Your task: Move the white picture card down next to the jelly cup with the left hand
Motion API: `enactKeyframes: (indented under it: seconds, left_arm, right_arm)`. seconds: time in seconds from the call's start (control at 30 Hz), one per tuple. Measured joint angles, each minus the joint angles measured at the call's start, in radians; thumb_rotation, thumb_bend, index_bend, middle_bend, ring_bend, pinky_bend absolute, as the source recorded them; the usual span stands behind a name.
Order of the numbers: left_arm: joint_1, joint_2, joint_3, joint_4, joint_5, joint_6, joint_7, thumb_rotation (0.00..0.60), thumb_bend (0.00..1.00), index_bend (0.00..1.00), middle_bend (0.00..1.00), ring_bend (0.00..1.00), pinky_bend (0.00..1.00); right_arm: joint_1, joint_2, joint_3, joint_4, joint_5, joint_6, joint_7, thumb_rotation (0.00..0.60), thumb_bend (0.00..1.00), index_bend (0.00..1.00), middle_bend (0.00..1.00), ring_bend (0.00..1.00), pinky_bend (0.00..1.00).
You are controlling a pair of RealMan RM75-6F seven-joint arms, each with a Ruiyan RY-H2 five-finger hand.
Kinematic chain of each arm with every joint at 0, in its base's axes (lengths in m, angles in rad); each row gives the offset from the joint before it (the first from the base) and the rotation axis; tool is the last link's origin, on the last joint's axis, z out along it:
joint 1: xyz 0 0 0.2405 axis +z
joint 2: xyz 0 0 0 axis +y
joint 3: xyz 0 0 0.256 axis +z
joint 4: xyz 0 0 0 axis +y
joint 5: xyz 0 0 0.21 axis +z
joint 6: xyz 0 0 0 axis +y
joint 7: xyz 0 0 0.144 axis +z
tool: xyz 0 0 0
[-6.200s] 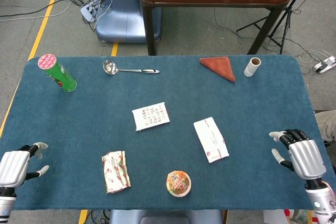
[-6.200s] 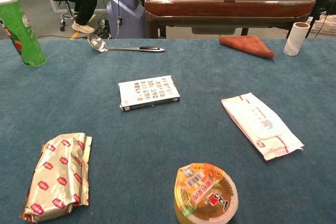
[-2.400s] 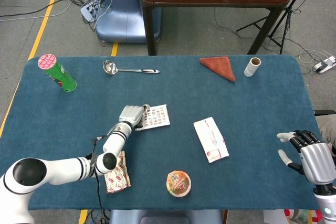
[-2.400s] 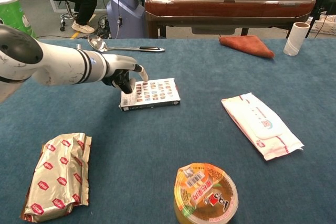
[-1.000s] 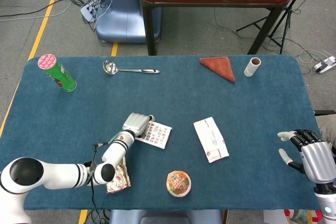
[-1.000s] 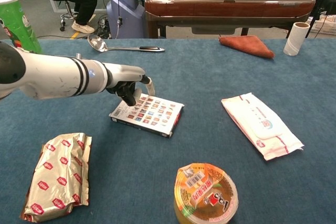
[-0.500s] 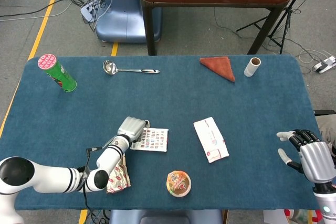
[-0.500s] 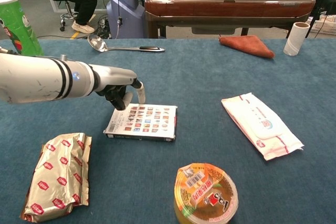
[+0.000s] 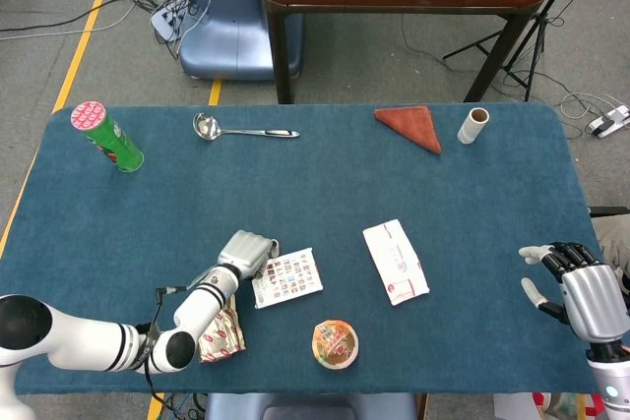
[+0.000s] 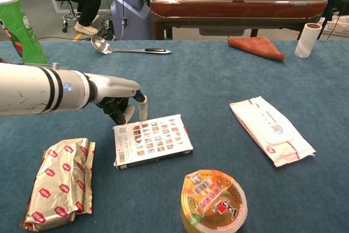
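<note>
The white picture card lies flat on the blue table, up and left of the jelly cup with a narrow gap between them. My left hand is at the card's far left corner, its curled fingertips pressing down on that edge. The head view shows the same: left hand beside the card, with the jelly cup below and to the right. My right hand hovers at the table's right edge, fingers spread and holding nothing.
A foil snack packet lies left of the card, under my forearm in the head view. A white wipes pack sits to the right. A green can, ladle, brown cloth and paper roll line the far side.
My left hand has dragged the card toward the near edge, closer to the jelly cup, and the card has turned as it slid. The right hand has stayed put.
</note>
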Motion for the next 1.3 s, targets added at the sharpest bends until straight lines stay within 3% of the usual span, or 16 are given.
enactKeyframes:
  seconds: [0.37, 0.63, 0.97, 1.3]
  left_arm:
    - [0.009, 0.012, 0.008, -0.092, 0.077, 0.023, 0.000, 0.600, 0.84, 0.43, 1.00, 0.97, 1.00]
    - [0.017, -0.004, -0.008, -0.056, 0.091, 0.040, -0.021, 0.600, 0.84, 0.37, 1.00, 0.97, 1.00]
    - [0.013, -0.026, 0.009, 0.013, 0.021, 0.011, 0.005, 0.600, 0.84, 0.35, 1.00, 0.97, 1.00]
    - [0.016, -0.013, 0.008, -0.050, 0.069, 0.003, -0.003, 0.600, 0.84, 0.39, 1.00, 0.98, 1.00]
  right_arm:
    - [-0.001, 0.001, 0.001, -0.001, 0.000, 0.003, 0.001, 0.600, 0.28, 0.39, 0.48, 0.36, 0.37]
    - [-0.002, 0.002, 0.001, 0.001, 0.000, 0.006, 0.003, 0.600, 0.28, 0.39, 0.48, 0.36, 0.37]
    - [-0.002, 0.003, 0.002, 0.000, 0.003, 0.004, 0.004, 0.600, 0.27, 0.40, 0.48, 0.36, 0.37]
    - [-0.001, 0.005, 0.005, 0.000, 0.008, 0.001, 0.009, 0.600, 0.28, 0.40, 0.48, 0.36, 0.37]
